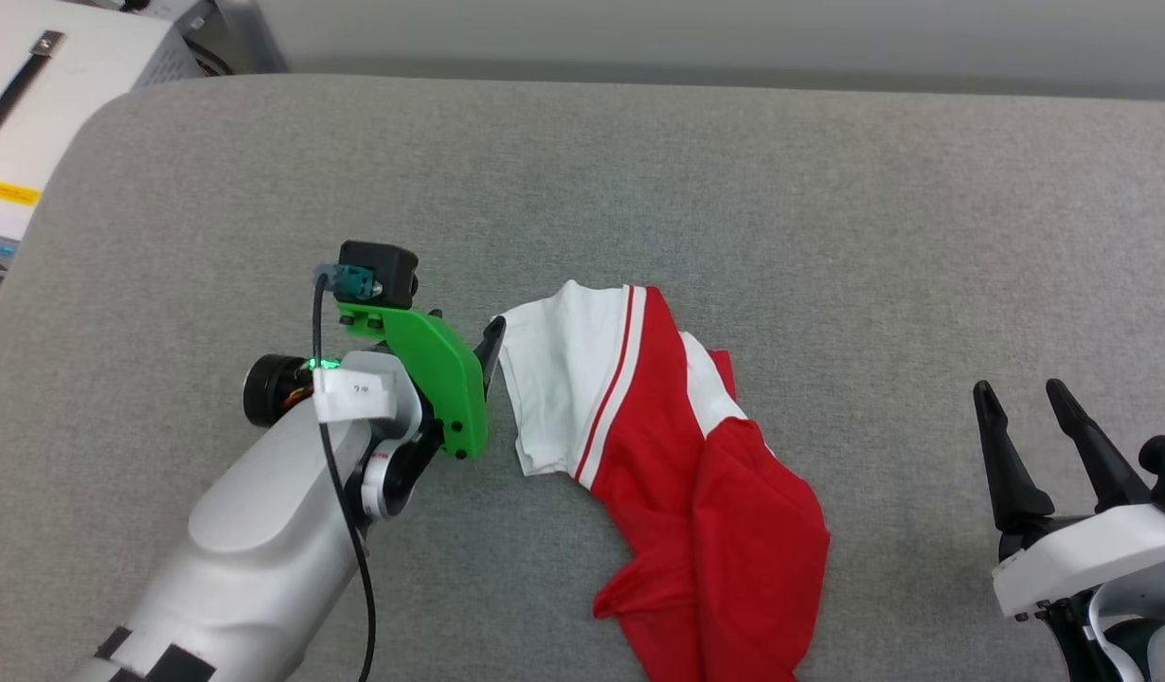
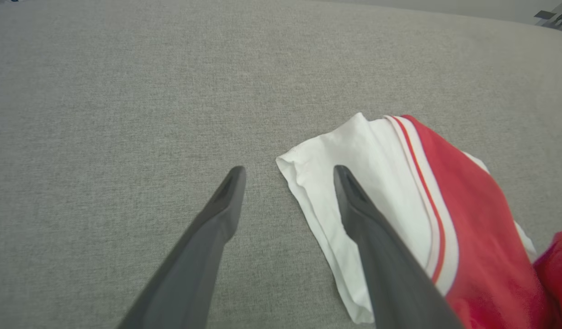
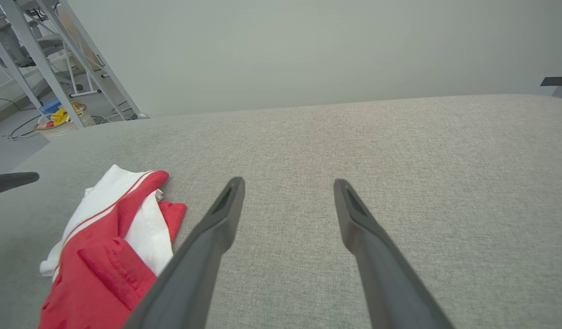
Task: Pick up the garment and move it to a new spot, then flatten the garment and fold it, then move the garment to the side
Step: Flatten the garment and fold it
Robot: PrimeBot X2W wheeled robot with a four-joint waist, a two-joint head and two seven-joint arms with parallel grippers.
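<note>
Jaws on both arms stand released, left jaws beside the garment (image 1: 658,426).

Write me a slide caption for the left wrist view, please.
Open left end effector poised over the white sleeve edge of the crumpled garment.

Open grey desk (image 1: 734,170) surrounds the crumpled shirt (image 1: 715,493) on all sides; the left claw (image 2: 288,170) crowds its white sleeve edge.

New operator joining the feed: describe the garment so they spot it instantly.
Start at the grey fabric surface. Near its front middle, right of the left hand, lies the garment in a crumpled heap. It is red with a white sleeve edged in red-and-white stripes, unlike the plain grey around it.
</note>
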